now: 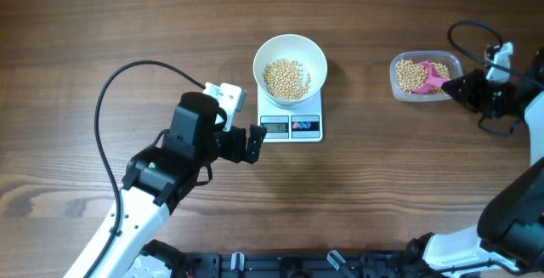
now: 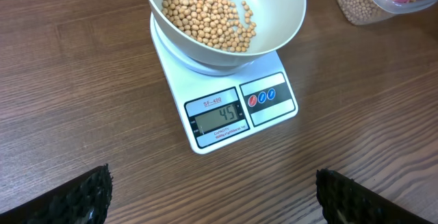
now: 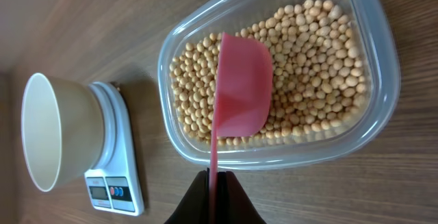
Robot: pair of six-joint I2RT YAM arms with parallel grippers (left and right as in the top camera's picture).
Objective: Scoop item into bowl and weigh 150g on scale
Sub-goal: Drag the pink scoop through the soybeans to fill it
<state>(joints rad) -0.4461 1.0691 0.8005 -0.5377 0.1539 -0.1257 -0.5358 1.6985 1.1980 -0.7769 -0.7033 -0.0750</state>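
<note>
Down at the lower left of the overhead view, the left arm slants up toward the centre. Its black left gripper (image 1: 254, 144) is spread wide and holds nothing, just beside the front left corner of the flat white rectangular kitchen scale (image 2: 239, 114). At the right edge of that view the right arm reaches leftward. The right gripper (image 3: 215, 200) is pressed together, pinching the thin handle of a pink plastic scoop (image 3: 239, 94).

The scoop's smooth rounded cup lies over the contents of a clear rounded-rectangular plastic tub (image 3: 383, 66) at the upper right of the brown wood-grain table (image 2: 68, 80). The smooth white round bowl (image 2: 287, 18) stands on the scale's round platform, near the top centre of the overhead view and well apart from the tub. The small round tan-yellow beans (image 2: 205, 18) form a shallow matte heap in the bowl's bottom, with a few strays up its wall; many more fill the tub. The scale's grey display reads 45, beside a dark panel with round buttons.
</note>
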